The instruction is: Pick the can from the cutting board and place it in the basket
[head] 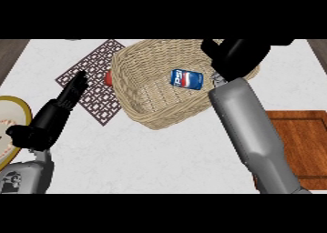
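1. Head view: at the left, the left hand (58, 107) rested with fingers straight, holding nothing.
2. The can (186, 78) lay on its side inside the basket (159, 116), just left of the right hand and apart from it.
3. The right hand (238, 54) hung over the basket's right rim, forearm stretched forward; released or clenched, I couldn't tell.
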Robot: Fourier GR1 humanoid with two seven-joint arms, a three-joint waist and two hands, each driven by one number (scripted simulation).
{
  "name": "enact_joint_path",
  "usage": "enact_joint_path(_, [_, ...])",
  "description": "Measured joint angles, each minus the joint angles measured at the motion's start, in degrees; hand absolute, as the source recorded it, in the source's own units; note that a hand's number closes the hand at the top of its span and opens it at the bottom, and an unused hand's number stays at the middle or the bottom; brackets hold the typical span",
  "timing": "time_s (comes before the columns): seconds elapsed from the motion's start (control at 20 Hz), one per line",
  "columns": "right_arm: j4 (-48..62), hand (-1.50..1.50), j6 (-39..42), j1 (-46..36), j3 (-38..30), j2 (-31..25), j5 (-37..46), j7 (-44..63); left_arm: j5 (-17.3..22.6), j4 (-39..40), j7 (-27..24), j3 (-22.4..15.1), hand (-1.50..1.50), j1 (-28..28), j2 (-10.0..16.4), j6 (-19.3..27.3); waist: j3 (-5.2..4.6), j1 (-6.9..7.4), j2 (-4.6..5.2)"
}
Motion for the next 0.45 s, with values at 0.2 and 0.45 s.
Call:
enact_joint_path(0.2, [-3.41, -1.50, -2.03, -0.41, -0.81, 0.06, -1.18, -0.56, -0.58, 0.76, -0.20, -0.15, 0.00, -0.72, -0.32, 0.54, 0.01, -0.30, -0.10])
enact_joint_path(0.45, [-10.65, -1.50, -3.38, 0.84, -3.45, 0.15, -2.59, 0.18, -0.93, 0.45, -0.14, -0.29, 0.00, 0.02, -0.38, 0.71, 0.01, -0.64, -0.38])
